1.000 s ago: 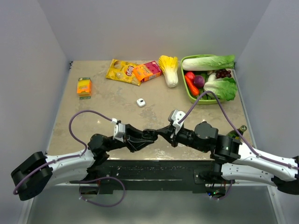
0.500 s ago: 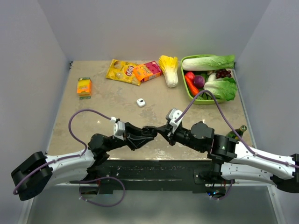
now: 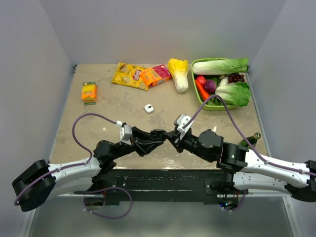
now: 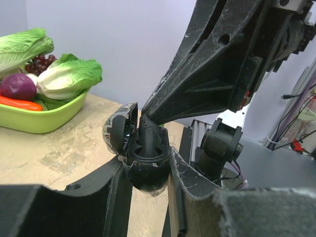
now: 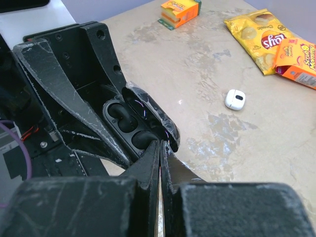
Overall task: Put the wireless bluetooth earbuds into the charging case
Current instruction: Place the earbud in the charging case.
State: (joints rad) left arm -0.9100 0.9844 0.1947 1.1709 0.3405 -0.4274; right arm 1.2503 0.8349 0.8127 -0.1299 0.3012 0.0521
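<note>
My left gripper [image 3: 157,136] is shut on the black oval charging case [image 4: 145,170], which it holds above the table's near edge with the lid [image 4: 118,129] swung open. The case's two sockets show in the right wrist view. A black earbud [image 4: 147,134] stands in one socket with its stem up. My right gripper [image 5: 160,143] is shut, and its tips [image 4: 144,110] press on that bud [image 5: 141,138] at the socket nearest them. The other socket [image 5: 117,111] looks dark, and I cannot tell whether it is filled. Nothing shows between the right fingers.
A small white rounded pod [image 3: 149,108] lies mid-table. At the back are an orange box [image 3: 89,92], a yellow chip bag [image 3: 129,75], an orange snack box [image 3: 155,75], a yellow-white cabbage [image 3: 178,74] and a green basket [image 3: 203,102] of vegetables.
Both grippers have crept a little away from me, still together at the case. The grip and the open lid are unchanged.
</note>
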